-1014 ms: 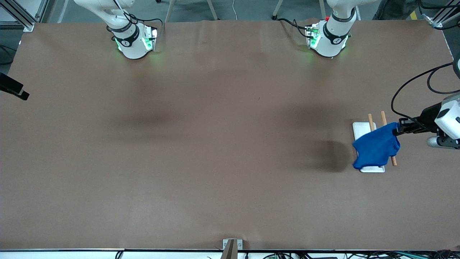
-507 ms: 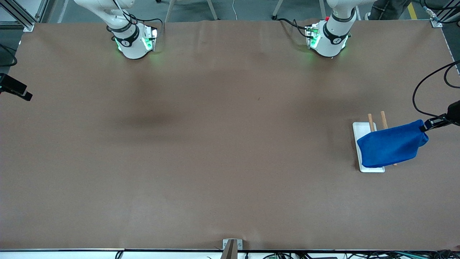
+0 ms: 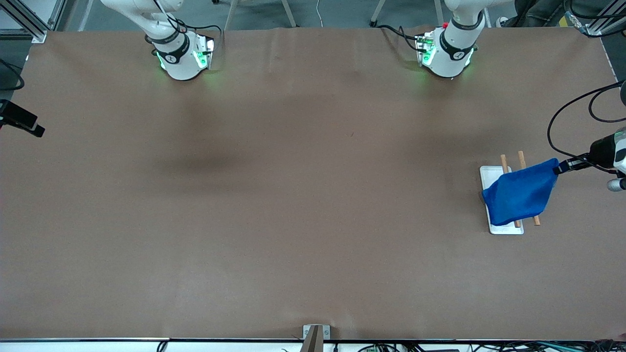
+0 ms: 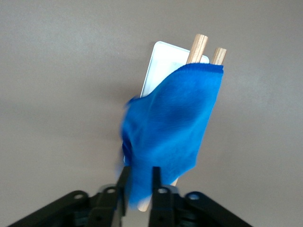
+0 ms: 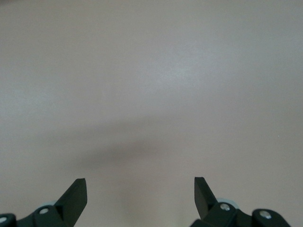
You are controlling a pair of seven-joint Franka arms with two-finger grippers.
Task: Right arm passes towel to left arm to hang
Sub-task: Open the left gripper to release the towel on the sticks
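The royal-blue towel [image 3: 521, 194] hangs from my left gripper [image 3: 557, 170], which is opening on one corner, over the white tray [image 3: 487, 177] and its two wooden rods [image 3: 503, 161] at the left arm's end of the table. In the left wrist view the towel [image 4: 173, 127] drapes in front of the rods [image 4: 198, 46] and tray [image 4: 158, 64], between my left gripper's [image 4: 139, 177] opening fingers. My right gripper [image 5: 140, 189] is open and empty over bare table; in the front view only a dark part [image 3: 22, 120] shows at the edge by the right arm's end.
Black cables [image 3: 567, 127] loop above the table near the left gripper. The brown table top [image 3: 293, 195] stretches wide between the tray and the right arm's end. A small metal bracket [image 3: 313, 335] sits at the table's near edge.
The left gripper swung out past the tray with the towel stretched, then came back toward the rods. The towel now hangs more bunched over the tray. The right arm waits.
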